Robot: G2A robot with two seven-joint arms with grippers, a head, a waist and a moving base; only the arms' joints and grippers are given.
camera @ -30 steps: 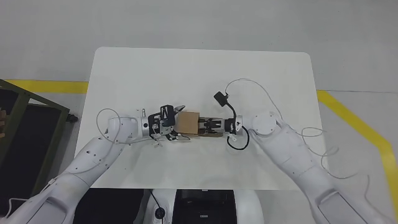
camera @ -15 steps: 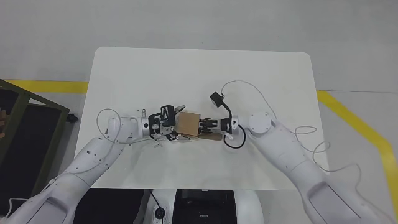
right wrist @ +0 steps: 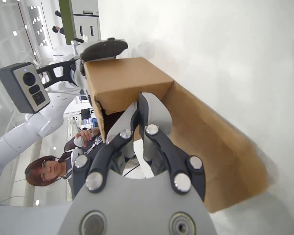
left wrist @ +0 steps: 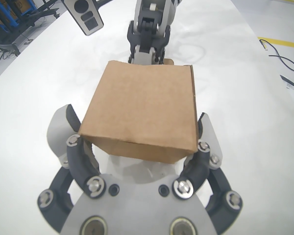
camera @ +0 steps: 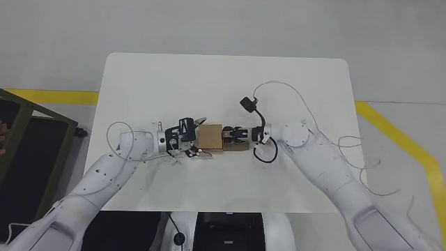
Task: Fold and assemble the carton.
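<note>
Both arms face each other, left gripper [left wrist: 136, 118] with jaws wide open around the carton [camera: 210, 137], right gripper [right wrist: 139, 101] with jaws nearly together.

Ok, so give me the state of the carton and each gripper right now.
carton: folded into a box, lying on the table, one end open with a flap out.
left gripper: jaws wide open around the carton's closed end.
right gripper: jaws shut, tips at the open end.
</note>
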